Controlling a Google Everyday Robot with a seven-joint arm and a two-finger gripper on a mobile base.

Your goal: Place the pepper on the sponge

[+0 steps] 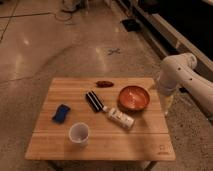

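The pepper (104, 83), small and dark red, lies on the far edge of the wooden table (141, 146), near its middle. On the table's left side rests the sponge (61, 113), a bright blue block, well apart from the pepper. My gripper (167, 106) hangs from the white arm (176, 75) beside the table's right edge, just right of the bowl. It stands open and holds nothing. It is far from both the pepper and the sponge.
An orange bowl (133, 98) sits at the right of the table. A black bar (93, 101) and a white bottle (119, 118) lie in the middle, and a white cup (79, 134) stands near the front. Polished floor surrounds the table.
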